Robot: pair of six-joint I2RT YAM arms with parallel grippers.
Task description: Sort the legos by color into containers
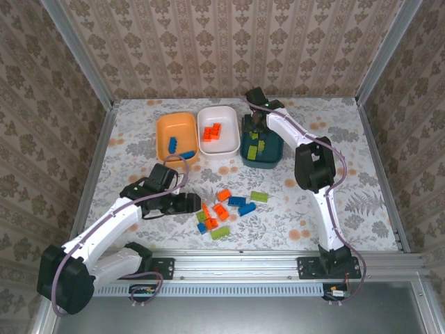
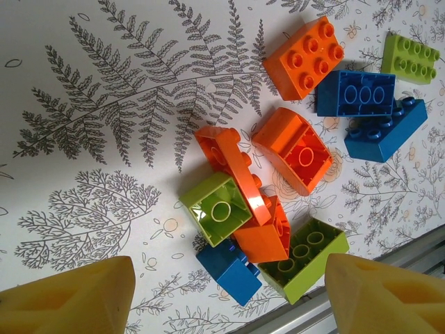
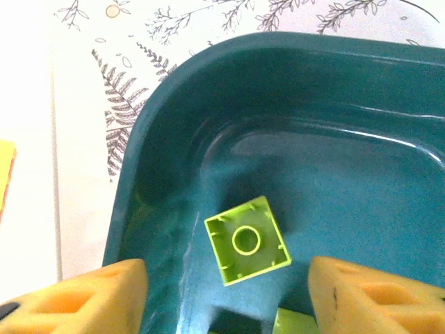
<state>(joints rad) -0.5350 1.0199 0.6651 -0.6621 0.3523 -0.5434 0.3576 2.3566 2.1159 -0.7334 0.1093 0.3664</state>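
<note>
R tool (image 3: 226,278) open over teal tub (image 3: 334,83), green lego (image 3: 247,240) seemingly loose inside.

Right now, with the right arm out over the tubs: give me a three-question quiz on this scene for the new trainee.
1. True or false: the white tub holds blue bricks.
2. The right gripper hangs open above which tub? A orange, B white, C dark teal.
3. Fill in: the left gripper is open over loose bricks lying on the ___.
Key: 1 false, it holds orange bricks. 2 C, the dark teal tub, with a lime brick lying in it. 3 table.
</note>
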